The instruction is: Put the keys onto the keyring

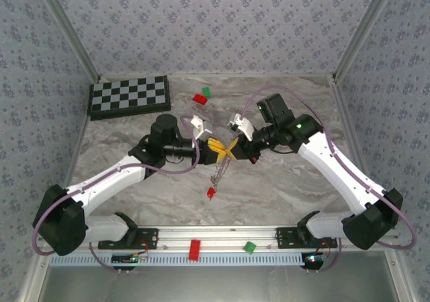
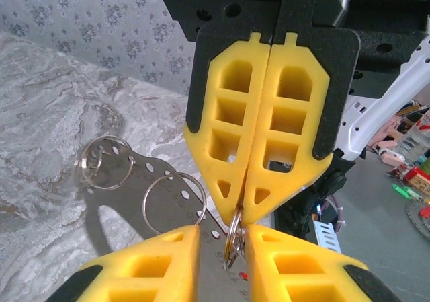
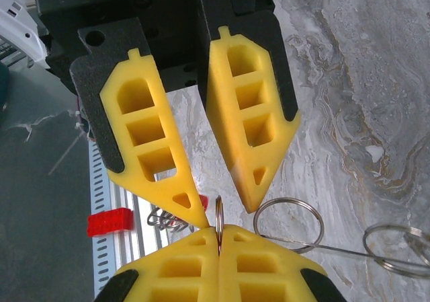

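Right wrist view tells you the most. The keyring (image 3: 218, 209) is up off the table (image 1: 289, 187), with one of its small split rings pinched edge-on in the right gripper (image 3: 218, 229), which is clamped tight on it. The left gripper (image 3: 227, 209) sits nose to nose with it, fingers parted a bit around the ring's rim and gripping nothing as far as I can see. On the left wrist cam, the grey band (image 2: 134, 181) with its row of holes droops below the pinched ring and carries two more wire rings.

From the top, the chain (image 1: 218, 174) runs from the keyring toward the near side, with one red key (image 1: 210, 193) at its end. I can't tell if that key is threaded on or just lying there.

My guess is the step is prying the split ring open for a key. I'd hold the right grip dead steady and close the left on the rim only, just beside the pinch, not on the band. Those yellow tips are fat next to that wire, so go slow or it'll twist out.

Containers: nothing here really counts as one, it's all loose stuff. A red block (image 1: 195, 248) and a green block (image 1: 249, 247) sit on the rail (image 1: 222, 238) on the near side of the keyring. Another red block (image 1: 199, 99) and green one (image 1: 207, 92) are well beyond it.
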`<act>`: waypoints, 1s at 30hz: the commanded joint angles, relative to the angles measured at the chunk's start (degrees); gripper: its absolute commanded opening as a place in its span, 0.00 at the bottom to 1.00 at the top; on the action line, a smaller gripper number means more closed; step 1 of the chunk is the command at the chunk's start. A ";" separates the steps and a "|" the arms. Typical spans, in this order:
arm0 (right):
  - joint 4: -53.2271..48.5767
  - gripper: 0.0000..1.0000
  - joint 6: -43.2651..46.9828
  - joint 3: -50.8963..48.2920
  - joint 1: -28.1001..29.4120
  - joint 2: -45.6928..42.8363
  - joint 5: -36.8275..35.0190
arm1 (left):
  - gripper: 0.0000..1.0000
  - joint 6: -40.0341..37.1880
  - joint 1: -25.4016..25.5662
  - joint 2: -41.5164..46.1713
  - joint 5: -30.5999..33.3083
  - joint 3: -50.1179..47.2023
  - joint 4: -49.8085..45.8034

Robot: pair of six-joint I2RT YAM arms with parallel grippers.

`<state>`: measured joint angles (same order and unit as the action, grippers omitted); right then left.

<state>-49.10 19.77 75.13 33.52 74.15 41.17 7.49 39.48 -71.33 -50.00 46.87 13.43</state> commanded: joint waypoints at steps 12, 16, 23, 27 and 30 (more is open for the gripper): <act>0.41 0.08 0.27 0.66 1.21 -0.66 0.71 | 0.00 1.25 0.87 0.79 3.09 0.01 5.14; 5.71 0.26 -3.70 -3.70 -0.06 -5.13 -1.47 | 0.00 3.23 0.86 1.61 4.73 -2.50 10.88; 24.65 0.41 -15.86 -17.31 -3.65 -17.34 -4.67 | 0.00 8.32 1.46 2.31 9.15 -5.45 21.18; 32.97 0.41 -20.60 -23.48 -3.49 -22.80 -8.02 | 0.00 10.84 2.38 3.33 13.31 -7.39 27.06; 38.90 0.40 -23.68 -28.02 -2.97 -25.37 -9.78 | 0.00 11.76 3.08 3.99 15.89 -7.93 29.53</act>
<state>-19.46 1.48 49.82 30.06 50.26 34.30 17.02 41.87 -69.71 -37.58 38.92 34.22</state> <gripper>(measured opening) 0.406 0.045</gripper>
